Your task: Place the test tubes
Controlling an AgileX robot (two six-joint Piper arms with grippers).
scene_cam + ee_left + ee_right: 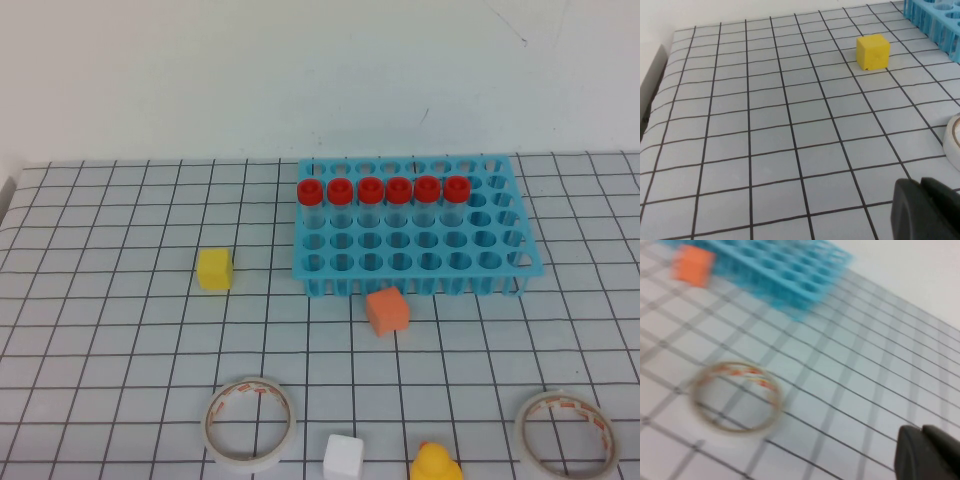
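A blue test tube rack [415, 245] stands at the middle right of the gridded table, and its corner [935, 25] shows in the left wrist view. Several red-capped test tubes [385, 190] stand upright in one row near its back. Neither arm appears in the high view. My left gripper [921, 186] is shut and empty, low over the table's near left. Over the near right, my right gripper [921, 431] is also shut with nothing held, and the rack [785, 270] lies far ahead of it.
A yellow cube [214, 269] sits left of the rack; an orange cube [387, 310] lies just in front of it. Two tape rolls [250, 422] [566, 432], a white cube [343, 456] and a yellow duck [436, 463] line the near edge.
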